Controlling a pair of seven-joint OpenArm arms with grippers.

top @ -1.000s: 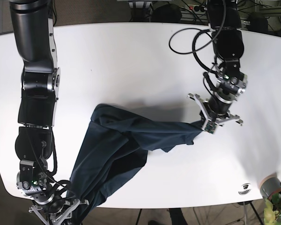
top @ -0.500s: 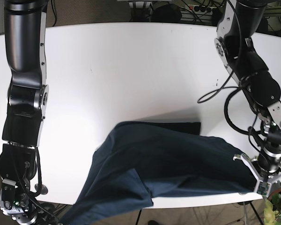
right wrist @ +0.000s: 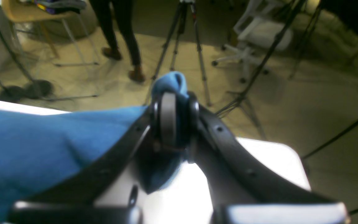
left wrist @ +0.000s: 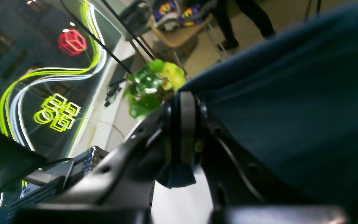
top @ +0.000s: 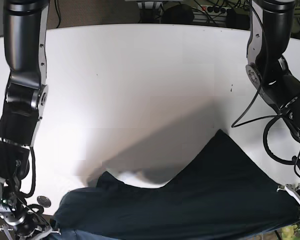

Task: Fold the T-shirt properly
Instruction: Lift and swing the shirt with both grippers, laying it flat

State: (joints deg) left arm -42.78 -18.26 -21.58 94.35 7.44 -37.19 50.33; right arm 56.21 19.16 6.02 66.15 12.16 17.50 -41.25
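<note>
The dark navy T-shirt (top: 205, 200) hangs stretched between my two grippers along the table's front edge, with one peak rising toward the middle right. My left gripper (top: 296, 209) is at the front right and is shut on a shirt edge. In the left wrist view its jaws (left wrist: 182, 124) pinch the cloth (left wrist: 291, 109), and a tuft pokes out below them. My right gripper (top: 30, 231) is at the front left corner. In the right wrist view it (right wrist: 172, 118) is shut on a bunched fold of the shirt (right wrist: 42, 146).
The white table (top: 140, 90) fills the base view behind the shirt. A small dark disc (top: 42, 201) lies near the front left. A green plant (left wrist: 151, 84) stands off the table's right corner. Tripods (right wrist: 185, 46) and chairs stand on the floor past the edge.
Both grippers have moved further toward the front edge and apart with the shirt in them. The shirt has left the table's middle and now spans the front edge.
</note>
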